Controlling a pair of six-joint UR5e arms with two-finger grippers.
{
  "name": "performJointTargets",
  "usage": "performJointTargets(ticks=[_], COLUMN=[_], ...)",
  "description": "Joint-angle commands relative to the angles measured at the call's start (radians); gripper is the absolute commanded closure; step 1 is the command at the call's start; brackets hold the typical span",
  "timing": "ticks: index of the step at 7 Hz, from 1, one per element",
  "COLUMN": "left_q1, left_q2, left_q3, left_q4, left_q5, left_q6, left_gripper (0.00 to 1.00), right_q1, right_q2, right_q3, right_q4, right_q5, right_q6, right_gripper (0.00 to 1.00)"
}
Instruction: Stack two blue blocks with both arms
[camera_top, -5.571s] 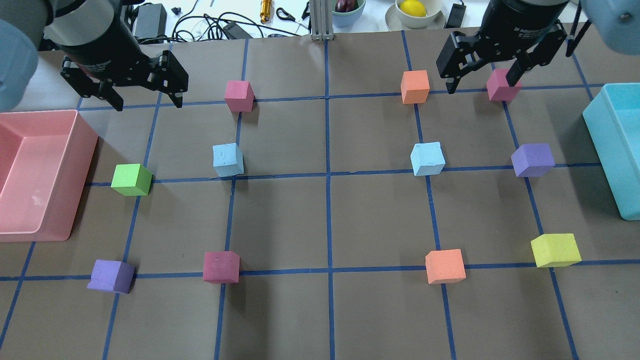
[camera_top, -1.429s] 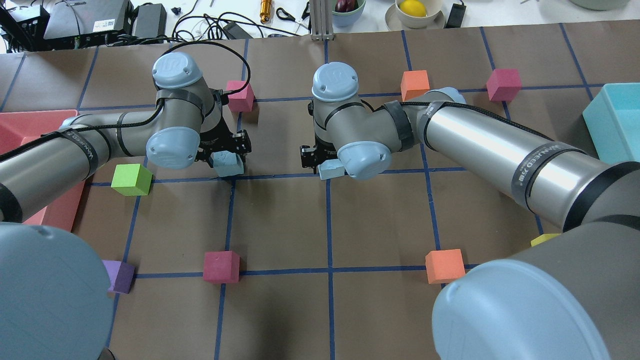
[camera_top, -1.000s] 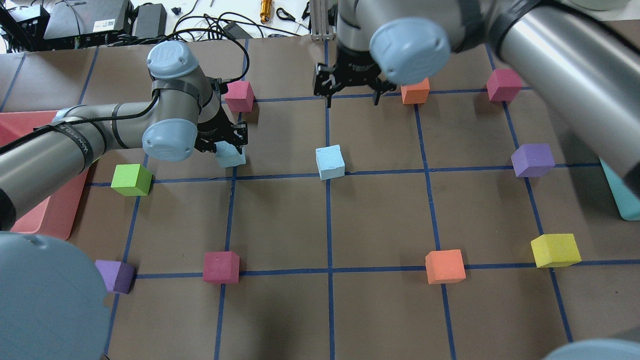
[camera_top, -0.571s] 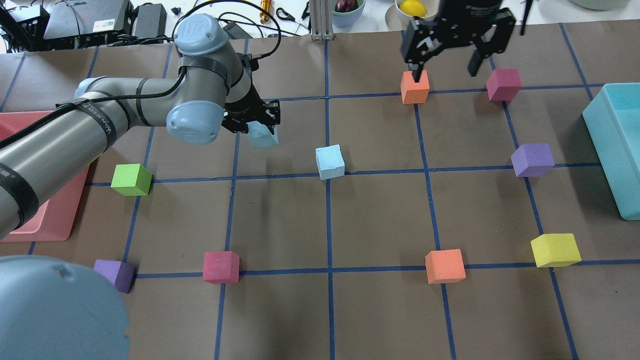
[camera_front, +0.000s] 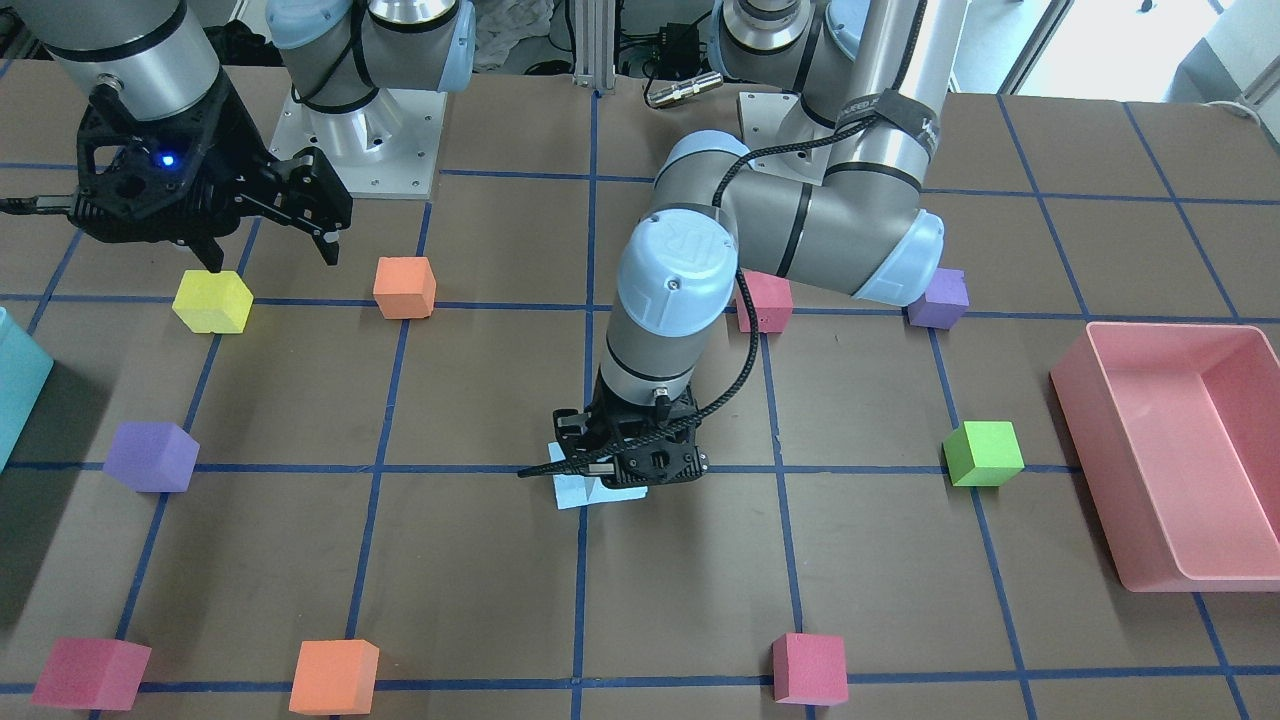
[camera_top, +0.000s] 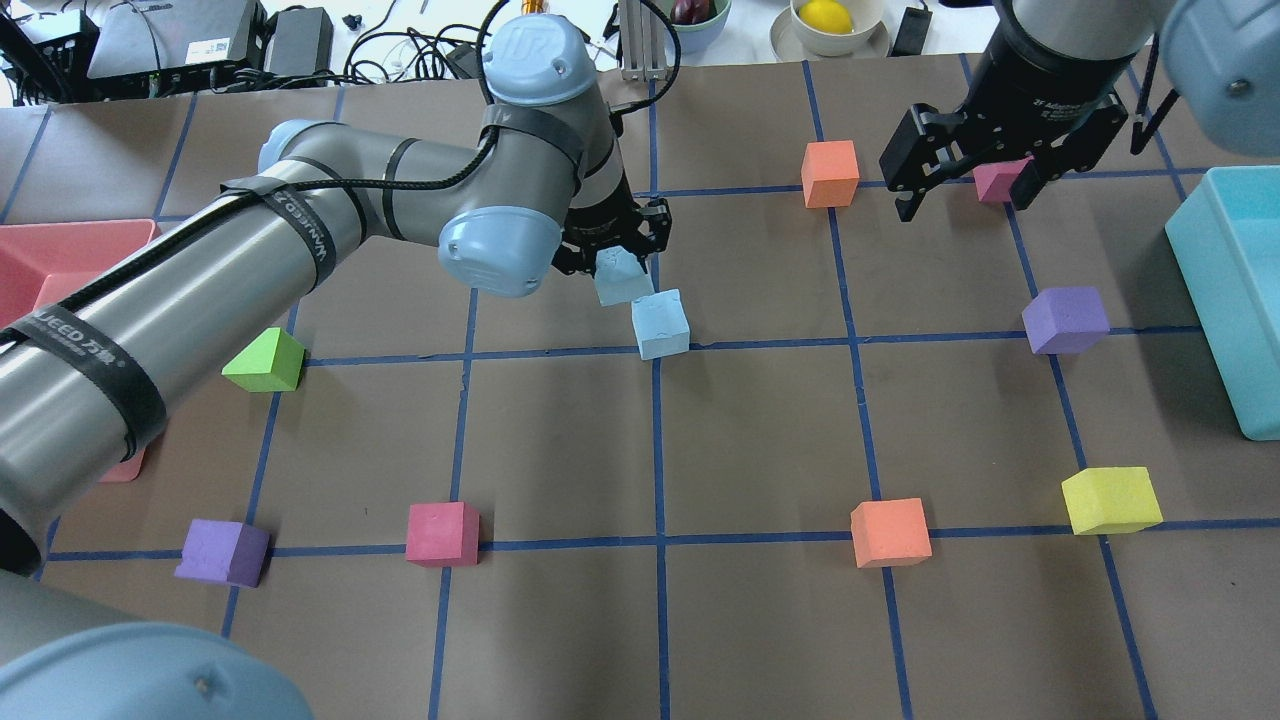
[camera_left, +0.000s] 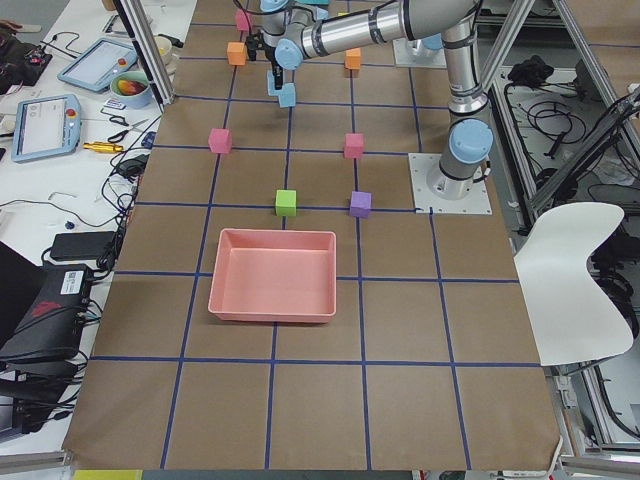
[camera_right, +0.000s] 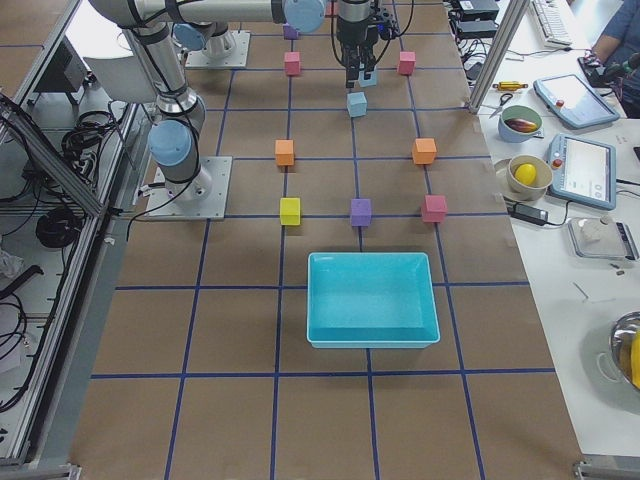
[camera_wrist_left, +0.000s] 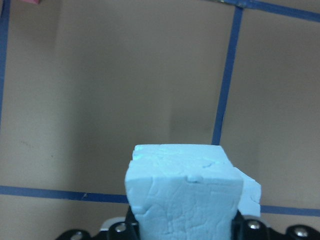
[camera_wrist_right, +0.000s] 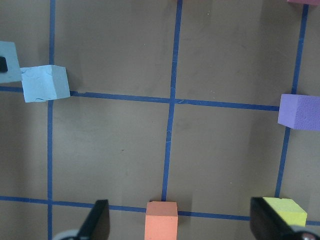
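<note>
While one cube is held off the table beside its mate, the placing step of the stack is judged to be in hand. The left arm (camera_top: 250, 270) is stretched across the mat (camera_top: 760, 440) to the middle of the grid. The right arm (camera_top: 1075, 20) is positioned at the far side, well apart from the work. The right gripper (camera_top: 965, 200) is seen with its fingers spread wide and nothing between them, near a magenta cube (camera_top: 995, 183). The left gripper (camera_top: 618, 262) is pointed straight down and is clamped on the carried blue block (camera_top: 621, 279), which is raised clear of the mat. The resting blue block (camera_top: 661, 324) is set at a crossing of the tape lines (camera_top: 560, 352), free of any grip. In the left wrist view only a corner of it is shown past the carried cube, so the two are taken to be nearly but not wholly lined up. A small sideways correction is called for next. A straight descent until the faces meet should follow, and only then a release. As the foam looks light, a skewed landing could be expected to nudge the lower cube.
</note>
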Motion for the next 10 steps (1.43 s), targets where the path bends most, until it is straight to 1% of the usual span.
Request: performJointTargets(ticks=[1, 2, 5, 7, 8, 9, 10], left_q1=[-0.043, -0.043, -0.043, -0.043, -0.044, -0.046, -0.046], left_q2=[-0.012, -0.021, -0.053, -0.058, -0.058, -0.058, -0.058], left_q3=[0.001, 0.001, 0.004, 0.004, 0.004, 0.002, 0.004], left_q4=[-0.004, -0.009, -0.005, -0.001, -0.001, -0.001, 0.002], left_q5=[0.003, 0.015, 0.015, 0.012, 0.012, 0.014, 0.012], left_q6=[-0.045, -0.045, -0.050, -0.052, -0.052, -0.055, -0.084], left_gripper=[0.92, 0.92, 0.90, 0.84, 0.79, 0.60, 0.01], right_q1=[0.004, 0.004, 0.004, 0.004, 0.004, 0.004, 0.004], right_q2=[0.019, 0.038, 0.045, 0.045, 0.045, 0.045, 0.045], right_q3=[-0.028, -0.063, -0.066, -0.065, -0.065, -0.063, -0.063], right_q4=[-0.014, 0.000, 0.003, 0.003, 0.004, 0.003, 0.004], right_q5=[0.008, -0.003, -0.001, -0.001, -0.001, 0.000, 0.003], right_q6=[0.058, 0.087, 0.087, 0.087, 0.087, 0.087, 0.087], right_gripper=[0.00, 0.00, 0.00, 0.00, 0.00, 0.00, 0.00])
